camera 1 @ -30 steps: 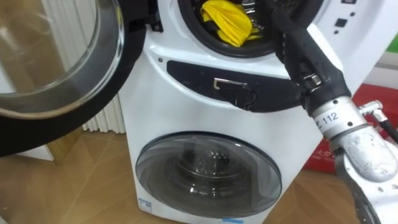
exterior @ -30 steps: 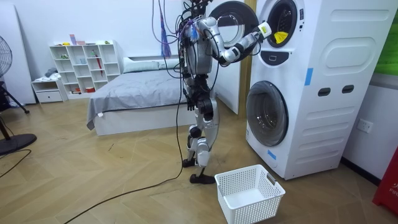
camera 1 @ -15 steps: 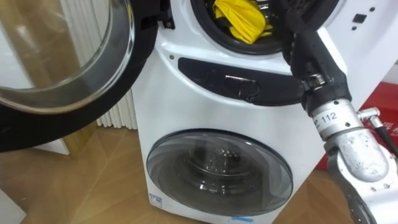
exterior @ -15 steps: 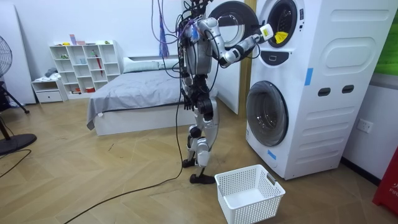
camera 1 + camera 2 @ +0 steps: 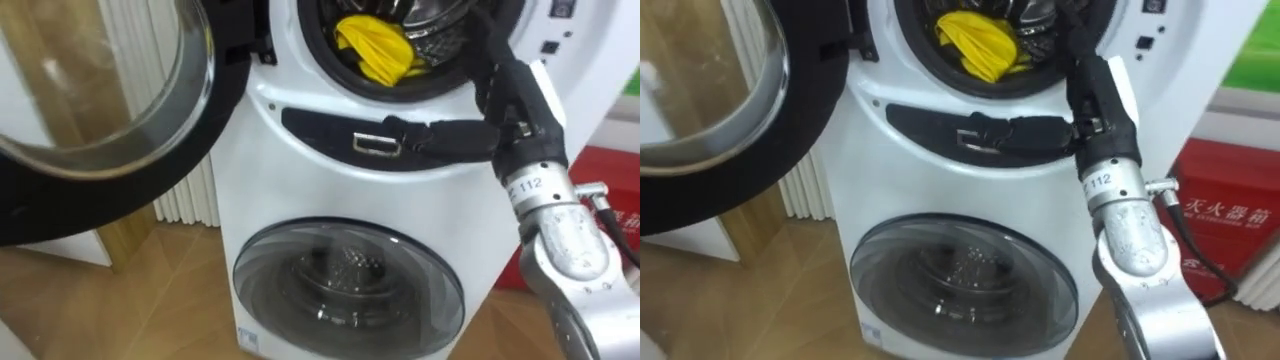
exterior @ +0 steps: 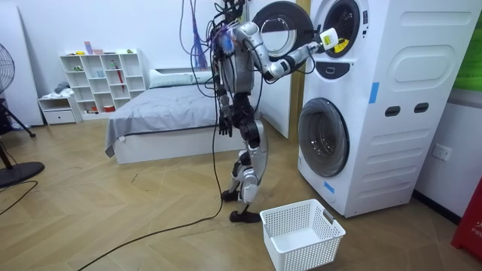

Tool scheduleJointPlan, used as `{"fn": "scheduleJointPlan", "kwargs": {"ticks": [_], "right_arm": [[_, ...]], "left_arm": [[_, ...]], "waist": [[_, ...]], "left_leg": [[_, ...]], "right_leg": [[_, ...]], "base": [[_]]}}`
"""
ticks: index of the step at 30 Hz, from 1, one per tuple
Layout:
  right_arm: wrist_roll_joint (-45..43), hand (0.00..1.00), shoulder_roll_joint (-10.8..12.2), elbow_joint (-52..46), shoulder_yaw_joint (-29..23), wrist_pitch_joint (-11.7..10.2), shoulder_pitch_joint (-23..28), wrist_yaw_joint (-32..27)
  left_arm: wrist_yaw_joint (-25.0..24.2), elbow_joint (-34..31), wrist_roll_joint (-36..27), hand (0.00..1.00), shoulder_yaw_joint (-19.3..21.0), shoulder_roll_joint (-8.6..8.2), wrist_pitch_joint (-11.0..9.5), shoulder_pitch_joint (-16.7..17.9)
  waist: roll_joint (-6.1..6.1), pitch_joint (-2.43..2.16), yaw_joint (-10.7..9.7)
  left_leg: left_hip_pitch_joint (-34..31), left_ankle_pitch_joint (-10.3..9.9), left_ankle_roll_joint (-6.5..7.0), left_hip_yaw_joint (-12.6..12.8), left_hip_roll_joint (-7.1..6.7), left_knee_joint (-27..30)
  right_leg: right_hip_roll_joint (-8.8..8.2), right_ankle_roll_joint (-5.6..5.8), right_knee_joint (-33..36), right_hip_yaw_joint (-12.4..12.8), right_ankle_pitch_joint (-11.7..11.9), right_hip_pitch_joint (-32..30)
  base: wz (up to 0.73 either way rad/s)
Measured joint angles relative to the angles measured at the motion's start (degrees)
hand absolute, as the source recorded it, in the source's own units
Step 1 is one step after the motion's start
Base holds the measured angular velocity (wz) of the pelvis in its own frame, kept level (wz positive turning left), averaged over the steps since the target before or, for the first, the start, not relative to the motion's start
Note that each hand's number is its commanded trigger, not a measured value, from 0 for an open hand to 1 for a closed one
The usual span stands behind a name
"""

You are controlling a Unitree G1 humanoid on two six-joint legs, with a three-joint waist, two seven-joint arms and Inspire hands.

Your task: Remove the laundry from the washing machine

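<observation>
yellow cloth (image 5: 375,48) lay in the upper drum (image 5: 440,38) of the washing machine (image 5: 330,190) | right robot hand (image 6: 328,38) was at the drum mouth, hold unreadable | left robot hand (image 6: 224,129) hung low, too small to judge

Glossy white washer (image 5: 330,190), yellow cloth (image 5: 375,48)

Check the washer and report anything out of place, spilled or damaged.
Nothing stands out. The yellow cloth lies bunched at the front of the upper drum, against the opening's lower edge. The upper door is swung open and the lower door is shut. No spill or damage is visible.
</observation>
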Motion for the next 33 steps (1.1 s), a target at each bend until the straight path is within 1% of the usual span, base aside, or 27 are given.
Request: {"fn": "scheduleJointPlan", "kwargs": {"ticks": [2,3,4,5,7,8,9,10,11,12,13,14,15,16,17,18,19,20,21,22,23,24,26,28,29,31,33], "right_arm": [[0.0,0.0,0.04,0.07,-0.28,-0.09,-0.02,-1.53],[0.0,0.0,-0.11,0.07,-0.27,-0.1,-0.23,-1.71],[0.32,0.0,-0.13,-0.02,-0.28,-0.1,-0.73,-1.65],[0.52,0.0,-0.15,-0.05,-0.28,-0.1,-0.91,-1.65],[1.87,0.0,-0.13,-0.04,-0.36,-0.09,-1.31,-1.7],[2.24,0.0,-0.1,-0.03,-0.36,-0.09,-1.29,-1.71],[2.25,0.0,0.13,-0.18,-0.36,-0.12,-1.14,-1.71],[2.32,0.0,0.2,-0.7,-0.34,-0.42,-1.09,-1.71],[2.4,0.0,0.19,-1.82,-0.34,-1.38,-0.97,-1.68],[2.34,0.0,0.05,-2.7,-0.35,-2.17,-0.5,-1.7],[2.15,0.0,-0.1,-5.07,-0.34,-3.16,0.85,-1.69],[1.9,0.0,-0.15,-5.88,-0.35,-3.48,1.2,-1.71],[1.98,0.0,-0.51,-6.14,-0.35,-4.39,1.06,-1.72],[1.9,0.0,-0.61,-6.16,-0.35,-4.88,1.14,-1.93],[1.35,0.0,-0.62,-6.46,-0.23,-4.92,1.56,-2.68],[0.96,0.0,-0.36,-8.53,-0.16,-5.74,4.11,-4.09],[0.79,0.0,-0.39,-8.41,-0.09,-6.62,5.25,-4.19],[0.74,0.0,-0.34,-8.26,-0.11,-7.18,5.9,-4.12],[0.63,0.0,-0.17,-8.09,-0.14,-7.38,6.57,-3.99],[0.17,0.0,-0.11,-7.77,-0.08,-6.92,6.52,-3.38],[0.12,0.0,-0.12,-7.59,-0.03,-6.65,6.49,-2.77],[0.13,0.0,-0.29,-7.5,-0.09,-5.47,6.47,-1.57],[0.16,0.0,-0.39,-7.42,-0.39,-3.58,6.44,-1.28],[1.04,0.0,-0.29,-6.83,-0.41,-3.03,6.44,-1.72],[1.27,0.0,-0.27,-6.6,-0.45,-3.03,6.45,-1.89],[2.19,0.0,-0.27,-6.4,-0.59,-2.31,6.37,-2.21],[2.07,0.0,-0.26,-6.63,-0.76,-1.97,6.36,-2.33]], "left_arm": [[-0.4,0.02,-0.02,0.0,0.02,-0.02,0.04,-0.19],[-0.46,-0.08,-0.09,0.0,0.04,-0.07,0.11,-0.08],[-0.5,-0.19,-0.07,0.0,0.29,-0.03,0.12,0.0],[-0.49,-0.2,-0.05,0.0,0.61,-0.03,0.12,0.04],[-0.56,-0.26,-0.03,0.0,1.27,0.03,0.29,0.4],[-0.67,-0.31,-0.04,0.0,1.29,0.15,0.29,0.54],[-1.01,-0.43,-0.08,0.0,1.28,0.74,0.3,0.74],[-1.12,-0.52,-0.16,0.0,1.2,1.0,0.29,0.68],[-1.24,-0.54,-0.15,0.0,1.17,1.15,0.25,0.16],[-1.25,-0.55,-0.19,0.0,1.14,1.06,0.0,-0.47],[-1.26,-0.5,-0.22,0.0,1.04,0.72,-0.31,-1.35],[-1.26,-0.28,-0.23,0.0,0.88,0.54,-0.45,-1.64],[-1.25,-0.2,-0.62,0.0,0.43,0.35,-0.56,-3.41],[-0.94,-0.25,-0.76,0.0,0.27,0.46,-0.86,-4.74],[-0.55,-0.26,-0.75,0.0,0.24,0.66,-1.07,-5.28],[0.17,-0.28,-0.73,0.0,0.15,1.07,-1.53,-5.7],[0.8,-0.38,-0.71,0.0,0.01,1.29,-1.62,-5.68],[0.89,-0.56,-0.7,0.0,-0.06,1.36,-1.62,-5.76],[0.93,-0.59,-0.72,0.0,-0.11,1.54,-1.64,-5.71],[0.97,-0.69,-0.61,0.0,-0.14,1.86,-1.66,-5.79],[0.91,-0.76,-0.51,0.0,-0.05,2.05,-1.65,-5.76],[0.63,-1.04,-0.45,0.0,-0.01,2.54,-1.65,-5.81],[-0.09,-1.5,-0.26,0.0,-0.03,2.68,-1.62,-5.8],[-0.64,-3.21,0.3,0.0,-1.24,2.7,-1.64,-5.0],[-0.63,-3.86,0.3,0.0,-1.48,2.68,-1.67,-4.52],[-0.63,-4.81,1.04,0.0,-2.13,2.51,-1.62,-2.55],[-0.58,-5.35,1.98,0.0,-2.09,2.46,-1.33,-1.57]], "waist": [[-0.67,0.0,0.05],[-1.13,-0.47,0.44],[-0.93,-0.59,0.76],[-0.85,-0.73,0.87],[-0.42,-1.12,0.99],[-0.43,-1.1,0.92],[-0.96,-1.43,0.04],[-1.33,-1.44,-0.59],[-2.14,-1.17,-1.64],[-3.07,-1.21,-1.79],[-3.55,-1.14,-2.25],[-3.53,-1.12,-2.42],[-3.03,-0.72,-2.47],[-2.1,-0.1,-2.97],[-1.97,-0.12,-3.1],[-1.83,-0.1,-3.33],[-1.61,0.02,-3.56],[-0.92,-0.09,-4.0],[0.13,0.07,-4.9],[0.15,-0.02,-4.51],[0.7,0.17,-4.57],[0.68,0.12,-5.16],[0.59,0.04,-5.44],[0.69,0.02,-6.46],[0.8,-0.04,-6.41],[1.19,-0.45,-6.29],[1.31,-0.49,-6.44]], "left_leg": [[-3.8,0.12,0.02,1.54,-0.71,-1.99],[-6.08,0.69,0.04,2.34,-1.28,-6.53],[-7.6,2.74,0.13,1.96,-1.42,-12.62],[-8.41,4.14,0.1,1.91,-1.44,-15.48],[-10.01,10.27,0.32,1.89,-0.99,-23.15],[-9.9,12.29,0.4,1.86,-0.92,-23.81],[-9.74,16.2,0.88,1.96,-1.39,-23.81],[-9.67,17.49,1.64,1.94,-1.97,-23.64],[-9.31,18.47,3.07,2.56,-3.3,-22.44],[-8.99,17.64,4.38,3.54,-4.82,-21.03],[-8.76,15.66,5.31,4.14,-6.55,-18.97],[-8.76,14.7,5.84,4.39,-7.29,-17.65],[-8.5,12.1,6.71,5.03,-8.16,-15.19],[-7.67,10.0,7.73,5.42,-9.03,-13.54],[-7.0,9.44,8.19,5.67,-9.23,-13.51],[-5.35,8.17,9.01,6.24,-10.24,-13.72],[-3.35,6.64,9.41,6.31,-10.93,-13.97],[-2.44,5.87,9.96,6.16,-11.0,-13.96],[-0.9,5.17,10.84,4.74,-11.26,-14.65],[0.04,5.02,11.16,3.57,-11.21,-15.89],[0.06,5.11,11.33,2.68,-11.08,-16.26],[0.47,5.51,11.63,0.9,-10.73,-16.63],[1.03,5.78,11.75,-1.39,-10.75,-16.92],[1.74,5.75,11.95,-4.21,-11.26,-16.95],[1.87,5.75,12.04,-4.98,-11.41,-16.94],[2.22,5.71,12.18,-8.98,-12.71,-16.86],[2.17,5.79,12.1,-11.72,-13.49,-16.85]], "right_leg": [[0.21,0.11,0.38,3.07,-0.68,-0.23],[0.16,0.08,0.29,4.42,-0.73,-0.22],[0.26,0.21,-0.33,4.49,-0.81,0.26],[0.28,0.28,-0.38,4.5,-1.02,0.43],[0.27,0.53,-0.05,4.5,-1.92,1.62],[0.2,0.7,0.11,4.68,-2.51,2.12],[-0.28,1.35,0.64,4.88,-3.93,2.64],[-0.61,1.85,0.69,4.89,-4.39,3.04],[-1.72,2.84,0.62,4.93,-5.37,4.03],[-3.63,3.96,0.54,5.0,-6.21,5.0],[-5.69,5.33,0.81,4.77,-6.98,6.15],[-6.64,6.0,1.42,4.41,-7.33,6.55],[-8.02,6.82,5.14,3.79,-7.72,6.22],[-9.61,8.19,11.17,3.01,-6.94,5.17],[-10.62,9.09,14.32,2.87,-6.33,4.04],[-12.32,9.57,20.13,3.43,-4.45,2.4],[-13.14,9.61,23.91,5.04,-1.86,1.42],[-13.21,9.5,25.61,5.54,-0.21,1.01],[-12.93,9.13,27.68,6.18,1.09,-0.3],[-11.43,8.75,27.62,6.72,-0.79,-3.44],[-10.5,8.38,26.76,6.61,-1.79,-4.57],[-8.23,8.14,22.96,5.31,-3.2,-6.31],[-5.34,8.12,15.14,4.44,-3.46,-7.28],[-3.11,7.34,6.51,4.45,-1.89,-7.21],[-2.75,7.07,5.13,4.43,-1.05,-7.21],[-2.01,6.51,0.77,4.39,2.6,-6.46],[-1.37,6.12,-1.47,4.52,4.86,-5.47]], "base": [[0.22],[-0.03],[-0.09],[-0.13],[-0.23],[-0.19],[0.0],[0.08],[0.0],[-0.04],[-0.06],[-0.04],[0.0],[0.04],[0.04],[-0.22],[-0.31],[-0.36],[-0.55],[-0.66],[-0.77],[-0.44],[-0.27],[-0.04],[-0.08],[-0.1],[0.05]]}}
